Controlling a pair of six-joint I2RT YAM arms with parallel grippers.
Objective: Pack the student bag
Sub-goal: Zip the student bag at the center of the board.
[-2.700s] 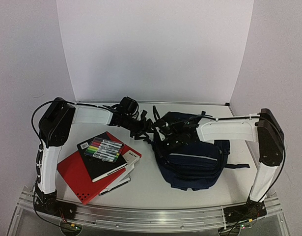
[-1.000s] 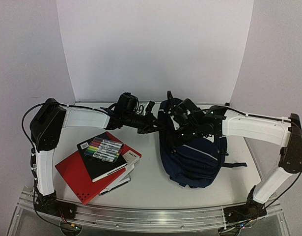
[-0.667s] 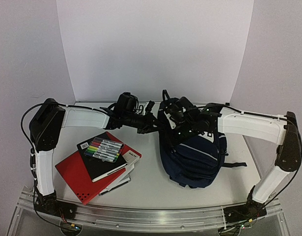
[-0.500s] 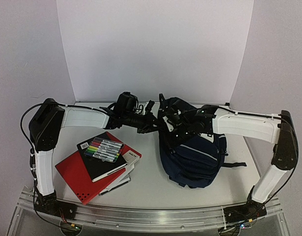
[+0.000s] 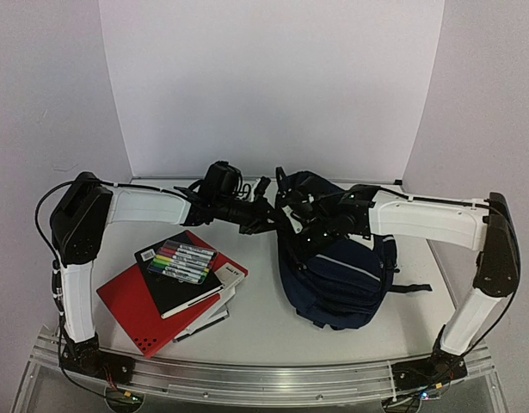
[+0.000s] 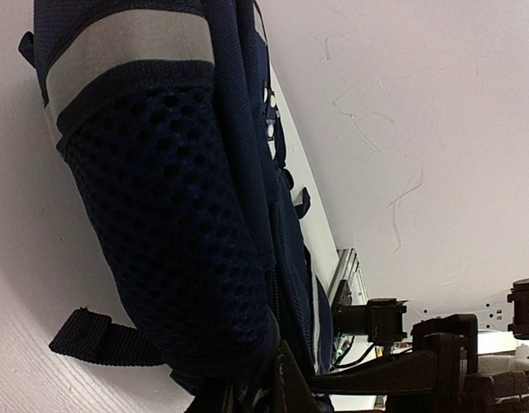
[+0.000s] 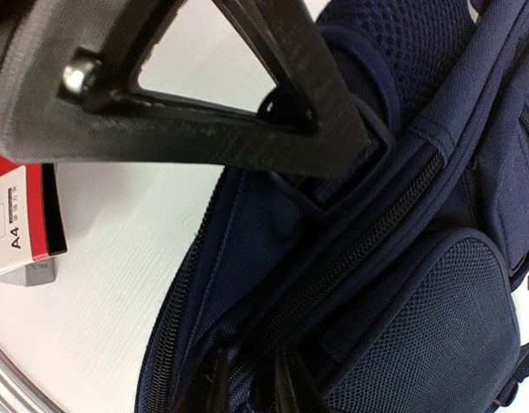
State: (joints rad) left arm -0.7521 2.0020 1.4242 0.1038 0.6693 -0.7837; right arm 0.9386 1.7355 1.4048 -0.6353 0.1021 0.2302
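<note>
Navy fabric with a pale stripe across the front: bag (image 5: 341,275) lying on the table (image 5: 264,340), front pocket up, top end toward the back wall, bottom end toward the arm bases. Black strap (image 5: 412,288) trailing off the bag's right side onto the table.

At the bag's top left corner, left gripper (image 6: 262,391), reached in from the left. Jaws nearly together, pinched on the bag's fabric just below the mesh side pocket (image 6: 169,224). In the right wrist view, one black finger (image 7: 247,112) of it lying across the bag's top, its tip hooked into a thin navy loop (image 7: 378,127) beside the zip (image 7: 367,232).

Just right of that, over the bag's top end, right gripper (image 7: 251,387), reached in from the right across the bag. Jaws narrow, fingertips down on the fabric along the zip line. Grip on the fabric or none: cannot tell.

Left of the bag and apart from it, a stack flat on the table: red folder (image 5: 126,314), white books (image 5: 208,320) peeking out on the side nearer the bag, black notebook (image 5: 174,291) on top, pack of coloured markers (image 5: 182,261) on the notebook. Red-edged corner of the stack, marked A4, visible at the left of the bag in the right wrist view.
</note>
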